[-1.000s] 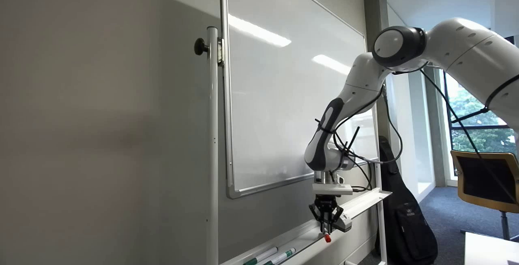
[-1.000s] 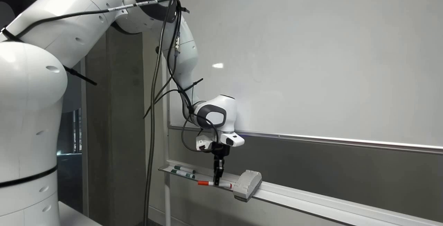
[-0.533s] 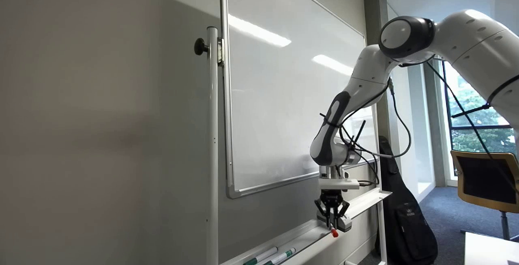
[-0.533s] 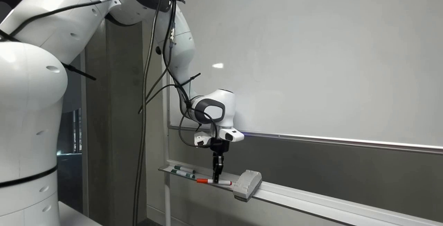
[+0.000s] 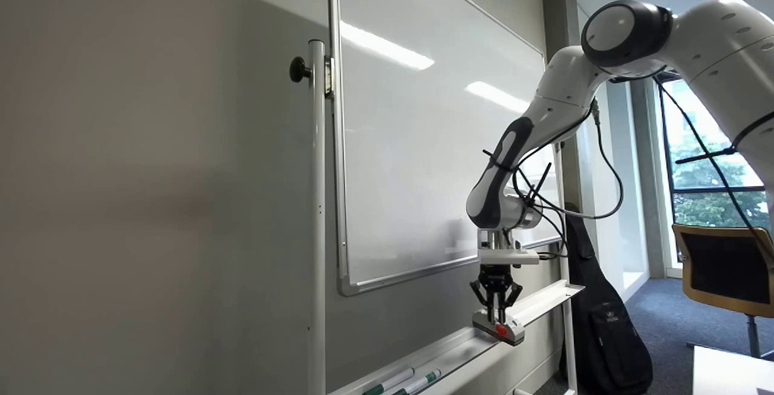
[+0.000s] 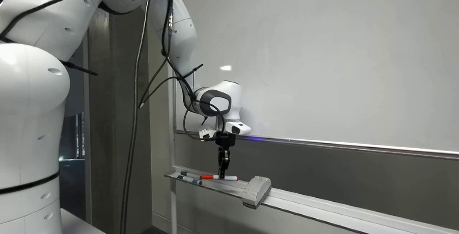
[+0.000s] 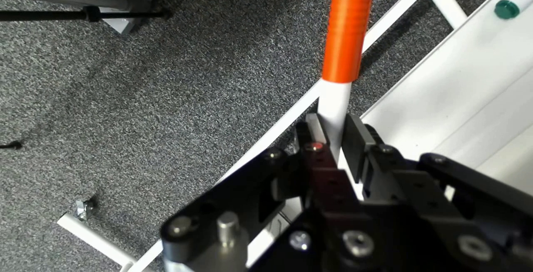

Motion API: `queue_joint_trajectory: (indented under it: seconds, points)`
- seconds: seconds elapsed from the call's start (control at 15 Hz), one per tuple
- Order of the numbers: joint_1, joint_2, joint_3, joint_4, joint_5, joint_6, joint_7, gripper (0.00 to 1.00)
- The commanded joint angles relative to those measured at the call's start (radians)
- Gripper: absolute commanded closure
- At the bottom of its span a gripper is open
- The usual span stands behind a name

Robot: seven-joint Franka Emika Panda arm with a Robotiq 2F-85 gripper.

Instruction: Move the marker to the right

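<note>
My claw [image 7: 334,126] has the marker [image 7: 340,74] pinched mid-barrel! I'm holding it off the tray [image 7: 441,109], the grey eraser [image 6: 256,192] close by.

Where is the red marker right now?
In an exterior view, the red marker is below the middle, held in the tool, left of the gray eraser, with green markers farther left.

Marker [image 7: 339,74]: white barrel [image 7: 334,101], ribbed orange-red cap [image 7: 347,38] at one end, small red plug [image 6: 237,178] at the other; cap on. From here, nearly level, held by the gripper [image 7: 335,128] partway along the barrel, clear of the tray [image 7: 466,84].
</note>
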Motion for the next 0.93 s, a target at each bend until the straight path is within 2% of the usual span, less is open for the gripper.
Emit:
queue_joint_trajectory:
  seconds: [0.0,0.87]
  points:
    - [0.013,-0.088,-0.022,-0.049,-0.046,-0.046,0.01,0.95]
    - [0.007,-0.193,-0.042,-0.093,-0.149,-0.057,0.038,0.95]
